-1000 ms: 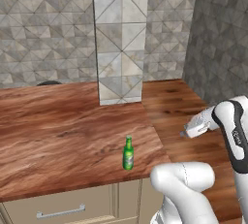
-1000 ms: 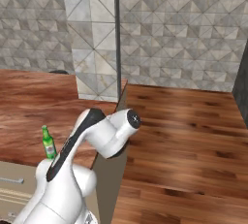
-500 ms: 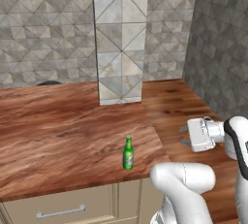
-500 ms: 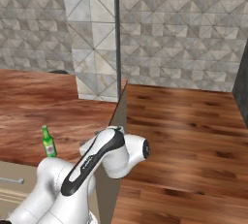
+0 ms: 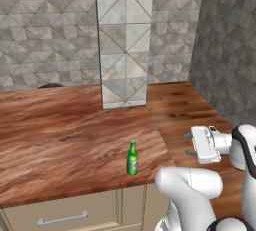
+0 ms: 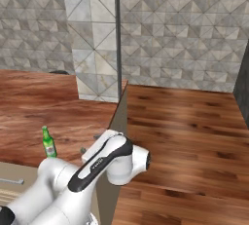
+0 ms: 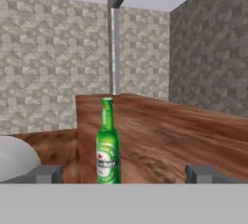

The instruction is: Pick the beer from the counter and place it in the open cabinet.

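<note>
Green glass up front: I've got the beer point(image 5: 132, 158) standing upright on the counter point(image 5: 60, 130), close to its front edge and near the right-hand corner of the wood. My gripper point(image 5: 188, 143) hangs off to the right of the bottle, beyond the counter's end, well apart from it, jaws spread wide with nothing between them. Through the hand view the beer point(image 7: 108, 146) sits left of centre, label facing me, fingertips point(image 7: 199, 173) spread far to either side. A tiled column point(image 5: 123, 40) rises behind it at the back wall.
</note>
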